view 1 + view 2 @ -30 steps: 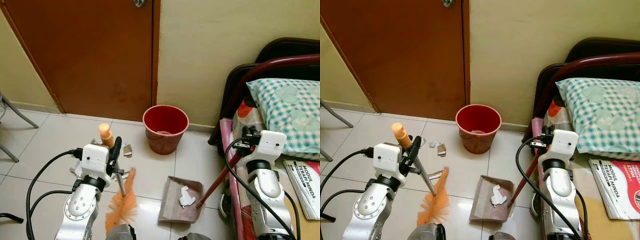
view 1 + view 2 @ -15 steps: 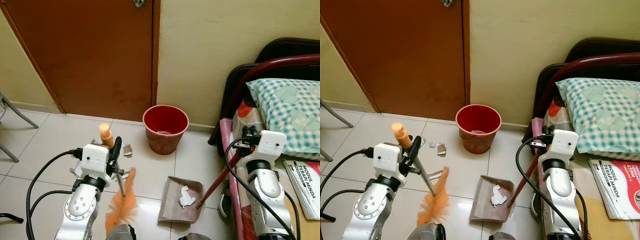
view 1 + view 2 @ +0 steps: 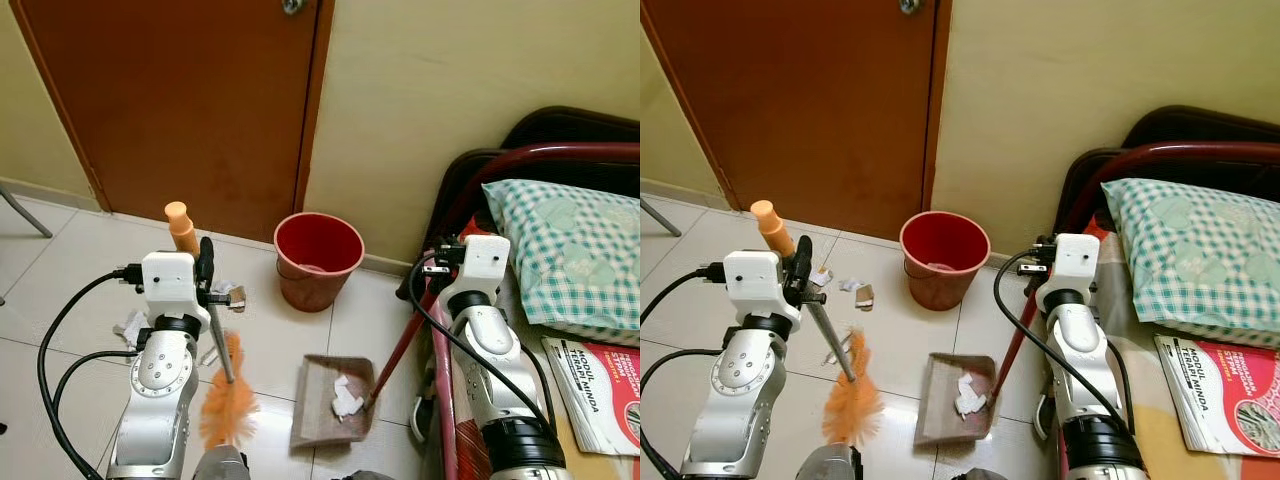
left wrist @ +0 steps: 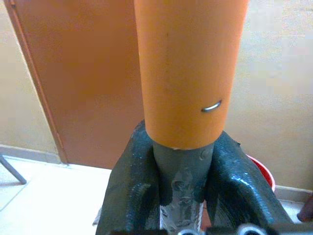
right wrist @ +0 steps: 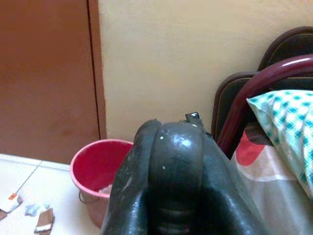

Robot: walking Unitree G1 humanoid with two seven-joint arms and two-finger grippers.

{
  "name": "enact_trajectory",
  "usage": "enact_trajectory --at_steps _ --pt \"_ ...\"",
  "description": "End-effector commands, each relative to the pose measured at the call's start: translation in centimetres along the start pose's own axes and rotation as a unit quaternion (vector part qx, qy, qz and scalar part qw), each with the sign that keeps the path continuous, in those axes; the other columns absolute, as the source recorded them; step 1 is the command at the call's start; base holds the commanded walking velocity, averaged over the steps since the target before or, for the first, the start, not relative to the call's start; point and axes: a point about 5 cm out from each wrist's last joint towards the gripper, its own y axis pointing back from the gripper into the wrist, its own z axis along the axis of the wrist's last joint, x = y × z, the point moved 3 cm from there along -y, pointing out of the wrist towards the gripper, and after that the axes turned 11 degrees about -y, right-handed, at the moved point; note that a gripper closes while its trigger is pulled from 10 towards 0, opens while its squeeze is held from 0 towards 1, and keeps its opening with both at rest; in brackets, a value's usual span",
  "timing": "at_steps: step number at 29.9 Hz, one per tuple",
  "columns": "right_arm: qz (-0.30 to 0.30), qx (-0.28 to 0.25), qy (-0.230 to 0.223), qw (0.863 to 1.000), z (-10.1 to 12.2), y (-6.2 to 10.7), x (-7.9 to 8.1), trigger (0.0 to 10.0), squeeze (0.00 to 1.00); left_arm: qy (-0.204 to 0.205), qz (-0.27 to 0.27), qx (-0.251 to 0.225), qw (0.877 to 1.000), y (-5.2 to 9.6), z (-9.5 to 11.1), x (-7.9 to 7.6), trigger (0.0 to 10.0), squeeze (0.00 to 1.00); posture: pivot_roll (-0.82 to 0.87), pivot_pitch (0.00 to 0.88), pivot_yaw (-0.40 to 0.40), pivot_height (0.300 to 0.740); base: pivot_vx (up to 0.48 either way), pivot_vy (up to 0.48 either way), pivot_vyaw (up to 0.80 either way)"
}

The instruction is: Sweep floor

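My left gripper [image 3: 205,272] is shut on the grey shaft of a broom, just below its orange handle end [image 3: 181,226]. In the left wrist view the black fingers [image 4: 132,188] clamp that shaft under the orange grip [image 4: 188,73]. The orange bristles [image 3: 228,405] rest on the tiles to the left of a brown dustpan [image 3: 315,425]. White paper scraps [image 3: 345,397] lie in the pan. My right gripper [image 3: 437,270] is shut on the top of the pan's long red handle [image 3: 398,338], beside the bed.
A red bucket [image 3: 317,258] stands against the wall by the brown door [image 3: 180,100]. Loose scraps [image 3: 232,296] and white paper [image 3: 130,328] lie on the tiles near my left arm. A bed with a checked pillow [image 3: 560,250] and a red booklet [image 3: 600,385] borders the right.
The whole picture has shifted, so the camera moved; more floor scraps on the left are in view. Both grippers keep their hold; the dustpan sits as far from the bucket as before.
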Motion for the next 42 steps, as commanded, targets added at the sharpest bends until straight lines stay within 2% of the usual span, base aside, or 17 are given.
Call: enact_trajectory --at_steps 1,7,21,25,42 --pt "-0.005 -0.029 0.007 1.000 1.3 -0.6 -0.3 10.0 0.00 -0.007 -0.003 -0.008 1.000 -0.4 0.6 -0.3 10.0 0.00 0.15 0.000 -0.065 0.740 0.000 0.000 0.00" --pt "-0.020 -0.023 -0.002 1.000 0.6 -0.3 -1.1 10.0 0.00 -0.010 -0.018 -0.016 1.000 -0.4 1.2 -0.9 10.0 0.00 0.18 0.009 -0.074 0.740 0.000 0.000 0.00" --pt "-0.025 -0.025 -0.001 0.999 0.1 0.0 -1.5 10.0 0.00 -0.009 -0.018 -0.015 1.000 -0.8 1.1 -1.0 10.0 0.00 0.17 0.008 -0.071 0.740 0.000 0.000 0.00" --pt "-0.041 -0.022 -0.005 0.999 -0.1 0.2 -2.3 10.0 0.00 -0.009 -0.020 -0.015 1.000 -0.9 1.2 -1.1 10.0 0.00 0.17 0.006 -0.068 0.740 0.000 0.000 0.00" --pt "-0.049 -0.021 -0.014 0.998 -0.4 0.3 -2.4 10.0 0.00 -0.013 -0.023 -0.006 1.000 -0.6 0.6 -1.0 10.0 0.00 0.17 0.010 -0.061 0.740 0.000 0.000 0.00"
